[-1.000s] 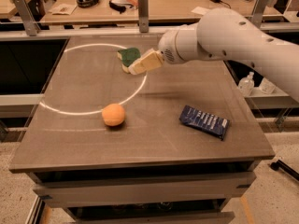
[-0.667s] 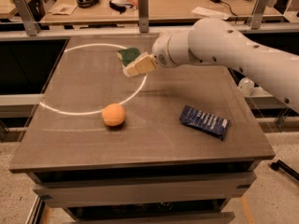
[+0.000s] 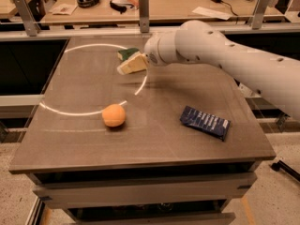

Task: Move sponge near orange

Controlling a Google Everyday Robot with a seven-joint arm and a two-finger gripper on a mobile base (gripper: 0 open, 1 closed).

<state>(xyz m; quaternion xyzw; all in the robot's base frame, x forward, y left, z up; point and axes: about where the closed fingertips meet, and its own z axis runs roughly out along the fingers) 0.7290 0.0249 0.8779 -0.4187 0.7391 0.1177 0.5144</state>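
Observation:
The sponge (image 3: 127, 54), dark green on top, lies on the far middle of the brown table (image 3: 154, 139). My gripper (image 3: 132, 65), pale and at the end of the thick white arm (image 3: 211, 55), is still in the air just short of the sponge and hides its lower part. The orange (image 3: 114, 115) sits on the table's near left, well in front of the sponge and the gripper.
A dark blue snack packet (image 3: 205, 122) lies on the right of the table. A bright curved ring of light (image 3: 140, 86) crosses the tabletop. A railing with metal posts (image 3: 144, 6) and a cluttered bench stand behind the table.
The arm and gripper have moved left, closing on the sponge. The sponge, orange and packet have stayed where they were.

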